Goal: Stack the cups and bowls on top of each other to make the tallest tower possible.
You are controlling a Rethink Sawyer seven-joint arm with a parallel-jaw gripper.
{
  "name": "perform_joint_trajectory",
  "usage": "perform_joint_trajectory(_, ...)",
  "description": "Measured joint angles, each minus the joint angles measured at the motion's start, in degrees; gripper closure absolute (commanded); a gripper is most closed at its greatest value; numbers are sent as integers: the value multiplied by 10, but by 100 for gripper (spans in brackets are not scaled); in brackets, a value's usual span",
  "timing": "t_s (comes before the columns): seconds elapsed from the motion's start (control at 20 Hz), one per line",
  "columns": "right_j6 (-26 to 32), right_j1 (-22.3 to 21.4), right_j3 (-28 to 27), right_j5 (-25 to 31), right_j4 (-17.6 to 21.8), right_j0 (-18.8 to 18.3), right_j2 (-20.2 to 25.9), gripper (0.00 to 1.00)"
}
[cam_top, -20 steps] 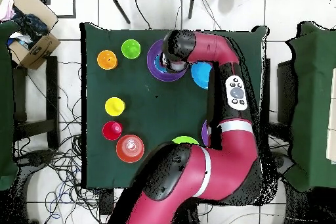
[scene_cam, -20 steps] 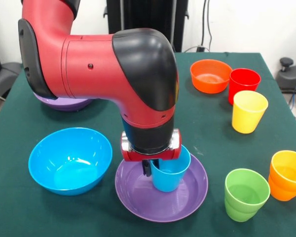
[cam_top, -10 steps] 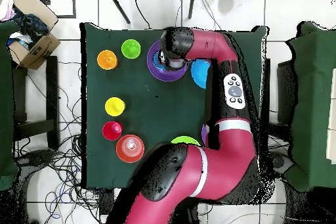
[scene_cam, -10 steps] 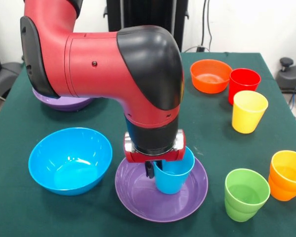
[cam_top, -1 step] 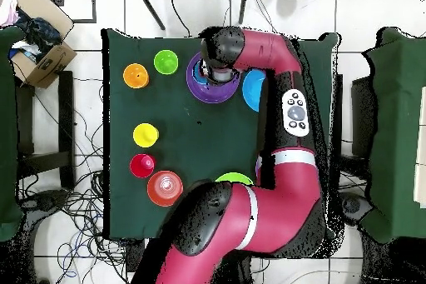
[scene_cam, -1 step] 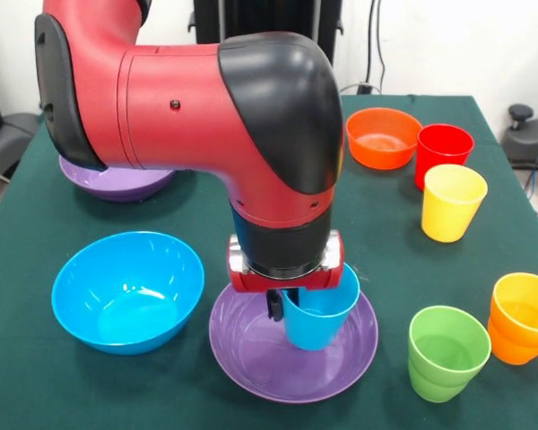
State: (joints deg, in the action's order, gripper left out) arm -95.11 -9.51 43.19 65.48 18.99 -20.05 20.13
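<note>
One small glossy blue plastic cup (scene_cam, -1 step: 319, 313) is all that sits in the tower's base so far, the wide shallow purple plastic bowl (scene_cam, -1 step: 251, 354) at the front view's six o'clock, so by my reading the build has barely begun. The red and black arm's gripper (scene_cam, -1 step: 291, 307) reaches down onto that cup's rim, one dark finger (scene_cam, -1 step: 274, 307) showing outside the wall; it seems to be gripping the cup, which tilts slightly, though I cannot tell whether the cup's foot touches the bowl floor. Everything else lies loose on the green tablecloth (scene_cam, -1 step: 197, 215): the deep blue plastic bowl (scene_cam, -1 step: 127, 289) at nine o'clock just beside the base, a second purple shallow bowl (scene_cam, -1 step: 117, 182) at ten o'clock partly behind the arm, the small orange bowl (scene_cam, -1 step: 382, 137) at one o'clock, with the red cup (scene_cam, -1 step: 443, 154) and yellow cup (scene_cam, -1 step: 452, 202) next to it, and the green cup (scene_cam, -1 step: 446, 351) and orange cup (scene_cam, -1 step: 523, 317) at four o'clock. A light green bowl (cam_top, -1 step: 235, 178) peeks from under the arm in the overhead view. Nearly all the stacking remains.
</note>
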Motion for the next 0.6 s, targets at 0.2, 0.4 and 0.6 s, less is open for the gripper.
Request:
perform_joint_trajectory(0.2,0,1,-7,2,0,0,0,100)
perform_joint_trajectory(0.4,0,4,-19,2,0,0,3,100)
perform_joint_trajectory(0.6,0,5,-30,2,0,0,7,100)
